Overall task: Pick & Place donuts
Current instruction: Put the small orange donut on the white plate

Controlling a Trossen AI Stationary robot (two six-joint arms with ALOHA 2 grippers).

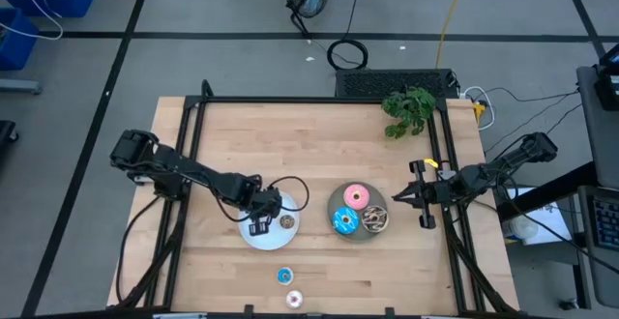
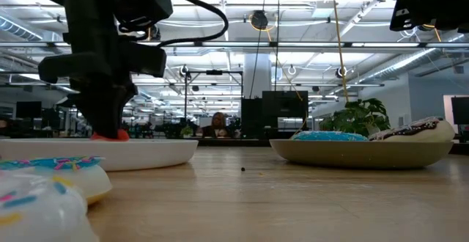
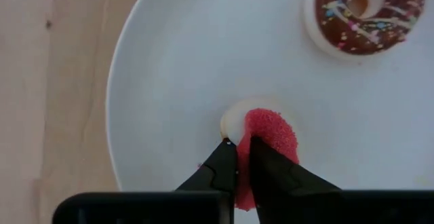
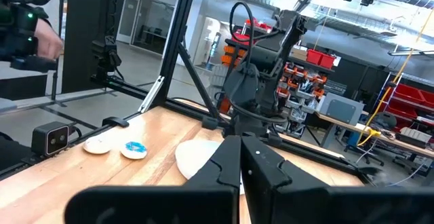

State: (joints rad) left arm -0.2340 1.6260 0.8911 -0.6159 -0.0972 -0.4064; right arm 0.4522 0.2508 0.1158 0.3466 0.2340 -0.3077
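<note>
Left wrist view showed my left gripper (image 3: pixel 243 157) fingers nipping the rim of the red donut (image 3: pixel 266 137) on the white plate (image 3: pixel 176 81); it looked light, stiff and slippery, best pinched across its ring.

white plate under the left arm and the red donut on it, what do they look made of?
White plate: probably glazed ceramic or hard plastic; smooth, even, faintly glossy, raised rim. Red donut: toy, likely moulded plastic or foam; matte, grainy red topping over a pale base. The left hand has its fingers at the donut's edge.
</note>
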